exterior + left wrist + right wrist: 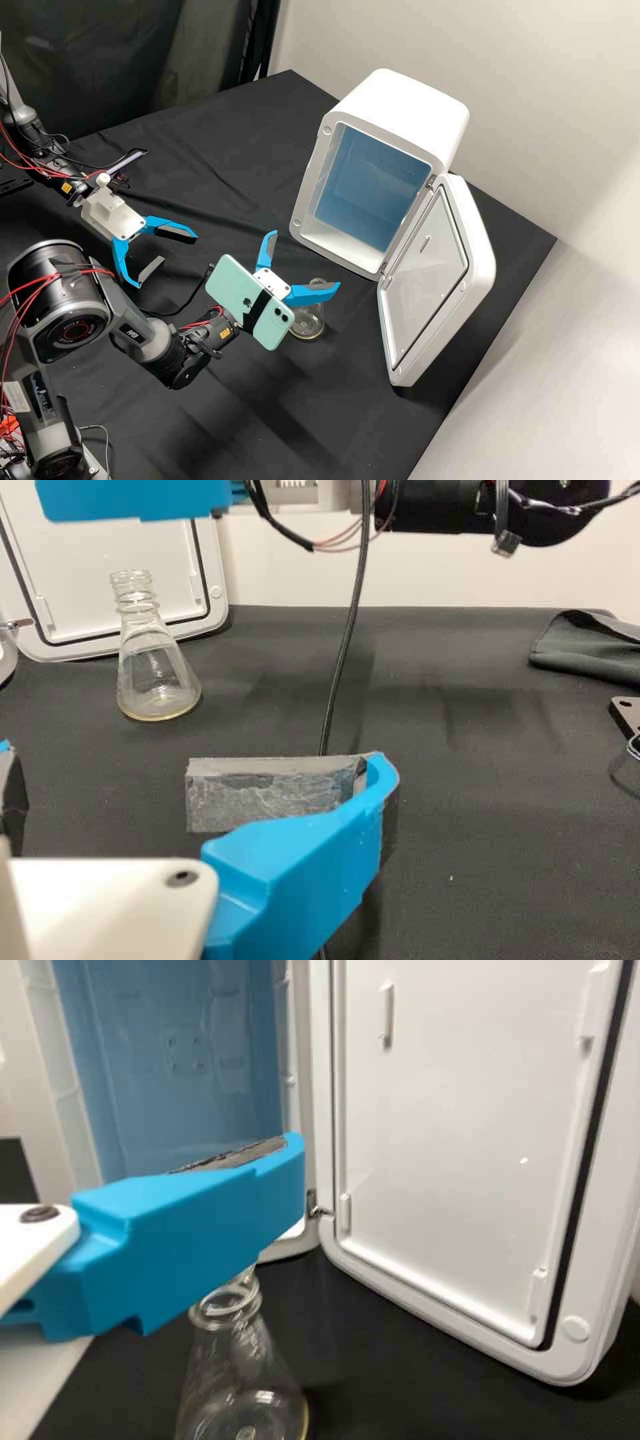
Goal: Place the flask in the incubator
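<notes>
Flask (308, 321) stands upright, open incubator (400, 107) just behind it. We see the right gripper (304, 261) just above the flask's neck, fingers spread wide, empty. The left gripper (167, 260), likewise spread and empty, sits well apart from the flask.

High view: fixed, off the arms, looking forward and down across the black bench (220, 167), whole scene at middling range. Left wrist view: low over the bench, facing flask (150, 670) and open door (110, 560), farther off. Right wrist view: close up, facing into the incubator (170, 1060). Shared by all three: flask and door.
</notes>
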